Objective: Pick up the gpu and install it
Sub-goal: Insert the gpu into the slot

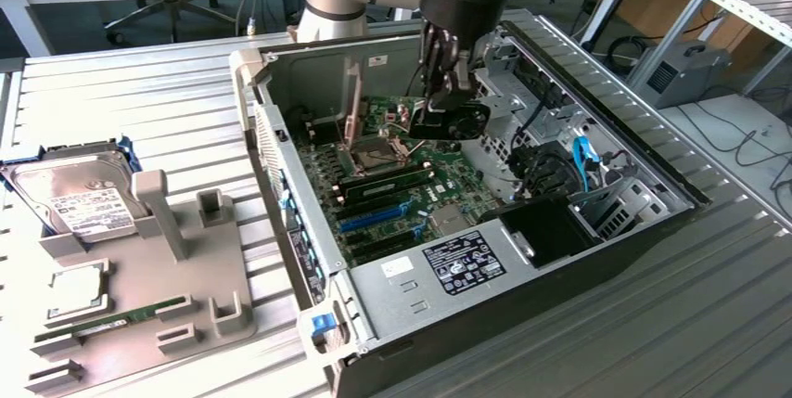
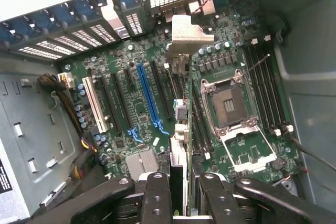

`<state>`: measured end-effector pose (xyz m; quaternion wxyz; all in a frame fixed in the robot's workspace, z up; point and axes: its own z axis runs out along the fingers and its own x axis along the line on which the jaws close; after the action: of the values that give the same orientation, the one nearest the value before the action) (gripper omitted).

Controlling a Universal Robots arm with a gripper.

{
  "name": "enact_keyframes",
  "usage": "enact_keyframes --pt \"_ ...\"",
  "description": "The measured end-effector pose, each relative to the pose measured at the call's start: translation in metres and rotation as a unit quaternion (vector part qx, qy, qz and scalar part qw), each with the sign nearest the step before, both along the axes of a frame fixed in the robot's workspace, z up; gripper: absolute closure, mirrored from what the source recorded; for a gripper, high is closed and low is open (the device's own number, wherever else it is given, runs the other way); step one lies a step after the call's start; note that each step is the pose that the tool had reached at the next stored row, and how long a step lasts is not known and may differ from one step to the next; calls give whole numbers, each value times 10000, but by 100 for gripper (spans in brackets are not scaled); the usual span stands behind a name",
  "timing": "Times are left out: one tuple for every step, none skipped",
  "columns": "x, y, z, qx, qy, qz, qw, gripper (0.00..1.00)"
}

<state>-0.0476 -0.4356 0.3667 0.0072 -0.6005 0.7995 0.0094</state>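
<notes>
From the exterior view we find the pincer (image 1: 446, 106) down inside the open computer case (image 1: 644, 161), hanging over the motherboard (image 1: 427, 180). It grasps the gpu (image 1: 461, 121), whose black round fan faces us just below the fingers. How high the card sits above the board is hard to judge from here. On the desk (image 1: 148, 92), well off to the exterior view's left, lie the hard drive (image 1: 77, 201) and memory stick (image 1: 111, 320).

In the wrist view the pincer (image 2: 178, 192) is clenched on the gpu (image 2: 181, 124), seen edge-on. Its long axis runs straight away from the fingers (image 2: 156, 198), at a slight angle to the blue slot (image 2: 149, 100) just beside it. Its silver bracket (image 2: 190, 31) lies at the far end. Which slot sits directly beneath, we cannot tell; the card hides it.
</notes>
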Motion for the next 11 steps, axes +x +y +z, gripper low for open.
enact_keyframes --pt "0 0 0 0 0 31 10000 74" --pt "0 0 0 0 0 63 10000 74" --pt "0 0 0 0 0 94 10000 74" --pt "0 0 0 0 0 126 9999 74" --pt "0 0 0 0 0 158 9999 74" --pt "0 0 0 0 0 192 9998 74" --pt "0 0 0 0 0 230 9997 74" --pt "0 0 0 0 0 265 9996 74" --pt "0 0 0 0 0 300 9995 74" --pt "0 0 0 0 0 340 9994 74" --pt "0 0 0 0 0 376 9993 74"
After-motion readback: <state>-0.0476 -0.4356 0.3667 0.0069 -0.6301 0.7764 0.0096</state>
